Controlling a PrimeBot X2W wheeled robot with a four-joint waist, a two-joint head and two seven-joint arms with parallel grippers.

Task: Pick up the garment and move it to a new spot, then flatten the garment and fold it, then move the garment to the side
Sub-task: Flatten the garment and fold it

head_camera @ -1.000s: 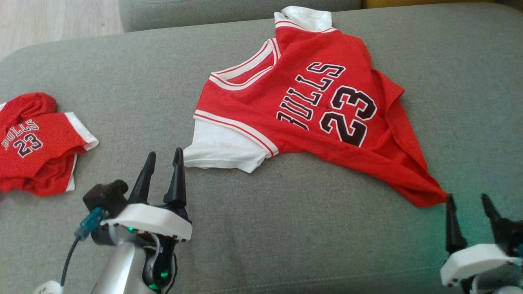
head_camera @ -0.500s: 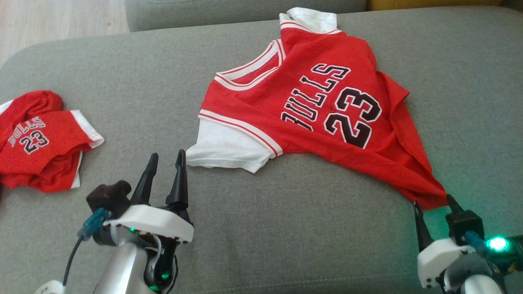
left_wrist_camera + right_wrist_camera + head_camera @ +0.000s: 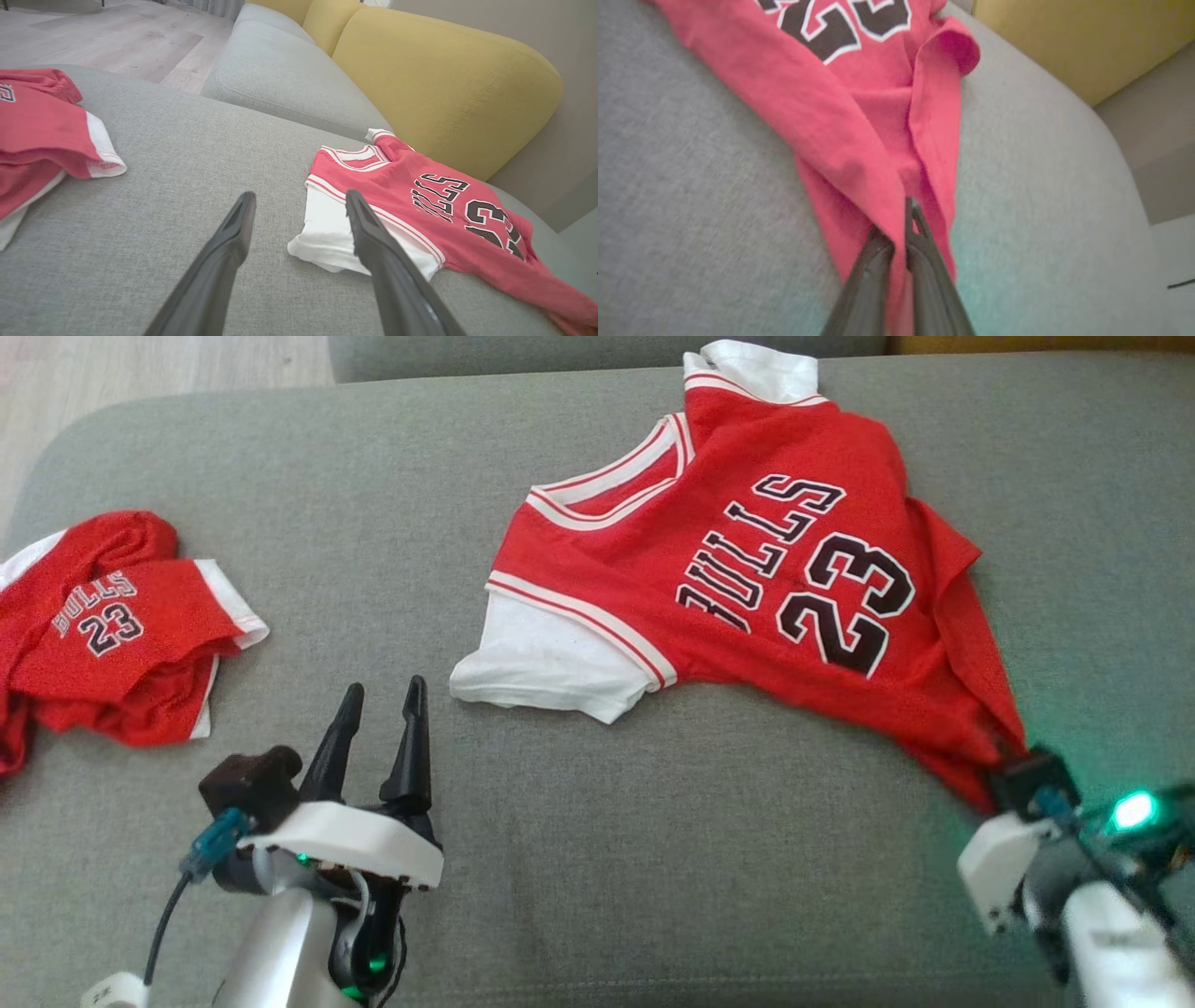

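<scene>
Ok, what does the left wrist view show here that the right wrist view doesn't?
Left wrist view: the left pincer, open over the grey cushion; the white sleeve of the jersey; a second red garment. Right wrist view: the right pincer closed on the jersey's bunched red corner. Shared: the jersey's number print, grey cushion, yellow backrest.

Two red garments printed BULLS 23: one red jersey [image 3: 747,569], ahead and to the right of the left end effector [image 3: 384,686], and one smaller red garment [image 3: 112,635] off to that end effector's left. Two end effectors, each with two dark fingers; the right end effector [image 3: 896,224] is at the jersey's corner. Two grey cushions: a near cushion [image 3: 187,154] and a far cushion [image 3: 280,79]. At least two yellow cushions [image 3: 444,79] lie beyond.
</scene>
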